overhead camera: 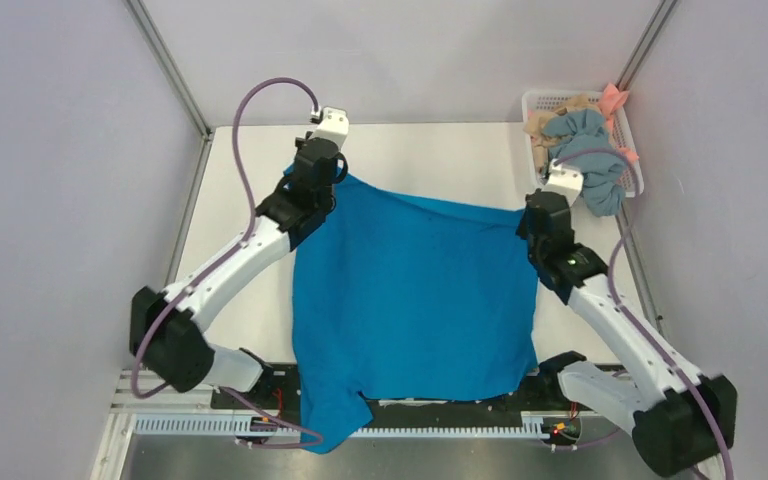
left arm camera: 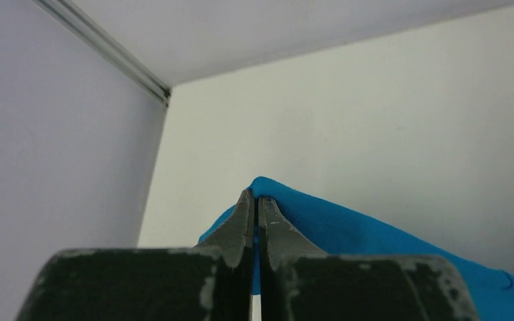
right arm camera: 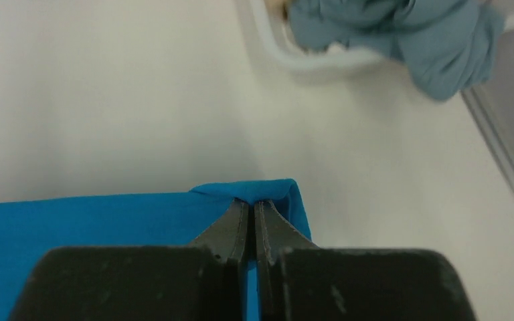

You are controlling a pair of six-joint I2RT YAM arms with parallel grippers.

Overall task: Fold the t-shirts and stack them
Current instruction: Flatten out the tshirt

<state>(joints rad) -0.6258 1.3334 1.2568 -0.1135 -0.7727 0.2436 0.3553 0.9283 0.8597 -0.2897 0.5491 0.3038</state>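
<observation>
A bright blue t-shirt [overhead camera: 415, 295] is stretched over the middle of the white table, its near end hanging over the front edge. My left gripper [overhead camera: 332, 178] is shut on its far left corner, with blue cloth [left arm camera: 348, 224] pinched between the jaws [left arm camera: 257, 198]. My right gripper [overhead camera: 532, 205] is shut on the far right corner, and the cloth [right arm camera: 107, 221] folds over the fingertips [right arm camera: 251, 202]. Both corners look lifted off the table.
A white basket [overhead camera: 533, 100] at the far right corner holds a grey-blue shirt [overhead camera: 592, 150] spilling over its rim, plus tan and pink garments. It also shows in the right wrist view [right arm camera: 288, 53]. Grey walls close the left, back and right sides.
</observation>
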